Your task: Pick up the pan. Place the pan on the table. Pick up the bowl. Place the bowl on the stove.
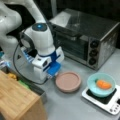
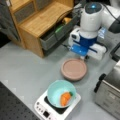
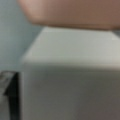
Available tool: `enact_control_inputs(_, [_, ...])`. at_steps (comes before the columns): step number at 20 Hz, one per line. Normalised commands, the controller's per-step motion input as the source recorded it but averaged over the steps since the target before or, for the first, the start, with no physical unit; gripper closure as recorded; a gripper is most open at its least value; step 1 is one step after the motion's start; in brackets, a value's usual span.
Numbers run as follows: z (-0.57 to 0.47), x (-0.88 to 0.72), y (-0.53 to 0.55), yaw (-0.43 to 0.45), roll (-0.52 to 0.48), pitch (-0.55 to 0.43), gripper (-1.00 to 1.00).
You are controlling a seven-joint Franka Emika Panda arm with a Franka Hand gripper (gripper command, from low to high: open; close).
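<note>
The dusty-pink pan point(image 1: 68, 81) point(image 2: 74, 69) lies flat on the grey table point(image 1: 67, 107) point(image 2: 22, 67) in both front views. My gripper point(image 1: 51, 75) point(image 2: 83, 57) is down low at the pan's edge, on the side away from the stove. In the wrist view a pale shape up close fills most of the picture, with the pink pan point(image 3: 70, 12) along the top and one dark finger point(image 3: 8, 95) at the lower left. The light-teal bowl point(image 1: 94, 81) point(image 2: 56, 90) sits on the white stove point(image 1: 87, 96) point(image 2: 41, 106) and holds an orange carrot point(image 1: 103, 84) point(image 2: 65, 98).
A large steel toaster oven point(image 1: 85, 37) point(image 2: 110, 87) stands behind the pan and stove. A wooden cabinet point(image 1: 17, 100) point(image 2: 37, 20) with an open drawer of small items point(image 2: 58, 28) is close to the arm's other side. Cables hang by the wrist.
</note>
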Motion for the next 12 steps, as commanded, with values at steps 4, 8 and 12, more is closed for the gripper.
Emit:
enact_control_inputs(4, [0.11,-0.09,0.01,-0.027,0.100,0.014,1.00])
enact_control_inputs(8, [0.24,-0.08,0.01,-0.033,0.114,0.022,1.00])
enact_control_inputs(12, [0.38,-0.06,-0.01,-0.037,0.127,0.029,1.00])
